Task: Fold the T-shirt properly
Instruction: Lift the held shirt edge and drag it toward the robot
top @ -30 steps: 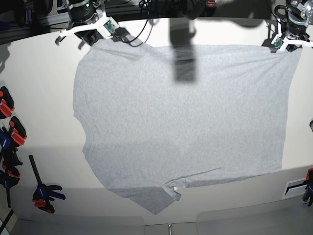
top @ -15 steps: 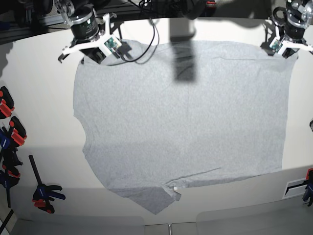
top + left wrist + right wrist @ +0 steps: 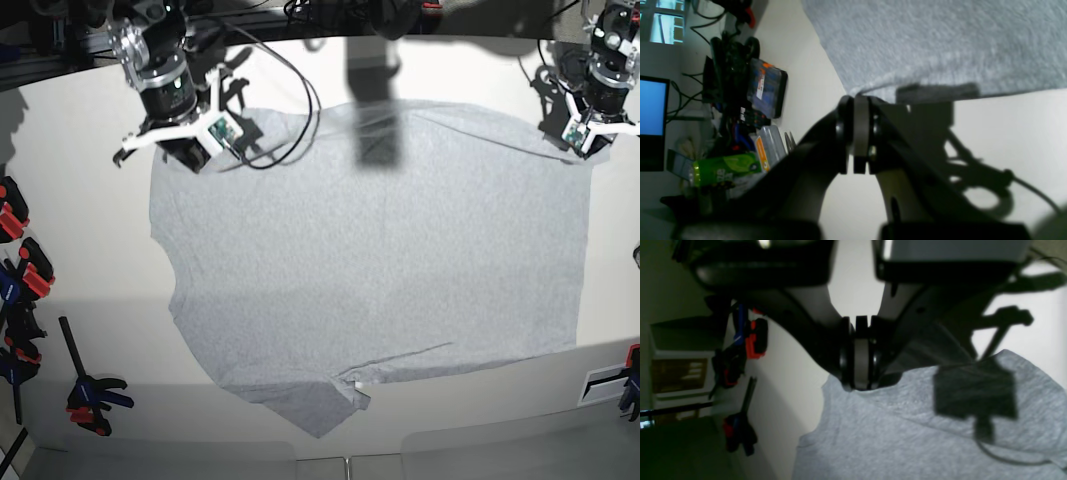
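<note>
Each pinched corner of the T-shirt (image 3: pixel 370 260) is hidden inside closed jaws: right gripper (image 3: pixel 185 150) at 10 o'clock, left gripper (image 3: pixel 590 135) at 2 o'clock. Both have pulled the far edge inward since a second ago.

The T-shirt (image 3: pixel 370 260) is a large, light heather-grey garment spread nearly flat across the middle of the bench (image 3: pixel 80 200), plain side up. Its two far corners, at about 10 and 2 o'clock, are drawn up off the surface, with slight creases running between them. A sleeve juts out toward 6 o'clock, folded a little at its edge. A shallow diagonal wrinkle crosses the near part.
</note>
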You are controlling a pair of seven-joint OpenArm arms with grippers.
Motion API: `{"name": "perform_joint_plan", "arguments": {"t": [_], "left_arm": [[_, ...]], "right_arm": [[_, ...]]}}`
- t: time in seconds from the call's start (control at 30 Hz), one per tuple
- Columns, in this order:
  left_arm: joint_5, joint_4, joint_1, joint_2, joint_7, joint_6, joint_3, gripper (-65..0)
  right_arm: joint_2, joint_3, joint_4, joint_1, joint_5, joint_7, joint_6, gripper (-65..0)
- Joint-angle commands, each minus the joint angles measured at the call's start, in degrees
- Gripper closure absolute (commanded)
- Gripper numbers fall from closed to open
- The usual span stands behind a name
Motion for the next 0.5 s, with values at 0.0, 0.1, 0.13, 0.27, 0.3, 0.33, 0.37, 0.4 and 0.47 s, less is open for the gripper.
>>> {"name": "perform_joint_plan", "arguments": {"t": [0.0,0.1,0.13,0.27,0.3,0.33,0.37,0.4,0.47], "left_arm": [[0.5,0.7,0.2,-0.8,-0.5,1.3,-0.7,0.0],[0.5,0.7,0.2,-0.8,-0.3,1.3,-0.7,0.0],[-0.2,0.7,0.2,-0.8,-0.4,1.3,-0.7,0.0],[-3.6,0.7,0.2,-0.8,-0.5,1.3,-0.7,0.0],[-3.5,0.7,0.2,-0.8,-0.5,1.3,-0.7,0.0],[-3.5,0.7,0.2,-0.8,-0.5,1.3,-0.7,0.0],[-3.5,0.7,0.2,-0.8,-0.5,1.3,-0.7,0.0],[-3.5,0.7,0.2,-0.8,-0.5,1.3,-0.7,0.0],[-3.5,0.7,0.2,-0.8,-0.5,1.3,-0.7,0.0]], "right_arm": [[0.5,0.3,0.2,0.9,-0.3,0.9,0.0,0.0],[0.5,0.3,-1.7,3.1,-0.4,0.9,0.1,0.0],[0.5,0.3,-2.4,3.8,-0.3,0.9,0.1,0.0],[0.5,0.3,-4.4,5.7,-0.3,0.8,0.1,0.0],[0.5,0.3,-4.6,5.9,-0.4,0.9,0.1,0.0],[0.5,0.3,-4.7,5.9,-0.4,0.8,0.1,0.0],[0.5,0.3,-4.7,5.9,-0.4,0.8,0.1,0.0],[0.5,0.3,-4.7,5.9,-0.4,0.8,0.1,0.0],[0.5,0.3,-4.7,5.9,-0.4,0.5,0.1,0.0]]}}
